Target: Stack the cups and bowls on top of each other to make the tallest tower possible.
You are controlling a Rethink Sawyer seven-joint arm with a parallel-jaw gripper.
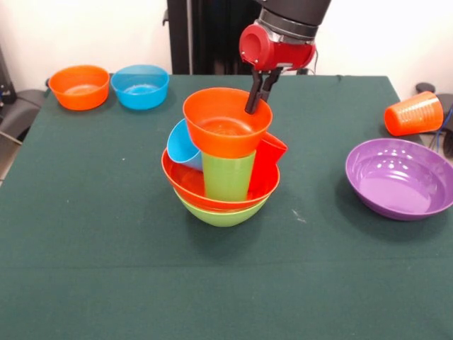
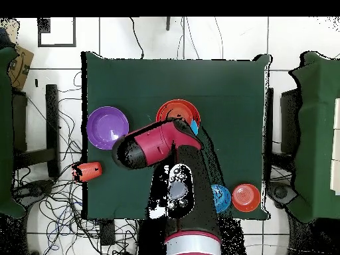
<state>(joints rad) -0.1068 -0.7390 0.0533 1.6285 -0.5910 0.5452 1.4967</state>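
Observation:
The tower (image 1: 223, 212) stands mid-table: a large lime green bowl at the base, with a large orange-red bowl (image 1: 185, 183) nested in it. In that bowl stand the light blue cup (image 1: 181, 146), the lime green cup (image 1: 228, 176) and the red cup (image 1: 267, 161). A small orange bowl (image 1: 225, 122) rests on top of the cups. My gripper (image 1: 253, 105) comes down from above, shut on this bowl's far rim. In the overhead view the arm (image 2: 159, 143) hides the gripper and part of the tower (image 2: 176, 111).
A second small orange bowl (image 1: 79, 86) (image 2: 246, 197) and a small blue bowl (image 1: 141, 86) (image 2: 220, 198) sit at the far left corner. A large purple bowl (image 1: 400, 177) (image 2: 107, 127) sits right. An orange cup (image 1: 414, 113) (image 2: 87, 170) lies on its side at the right edge.

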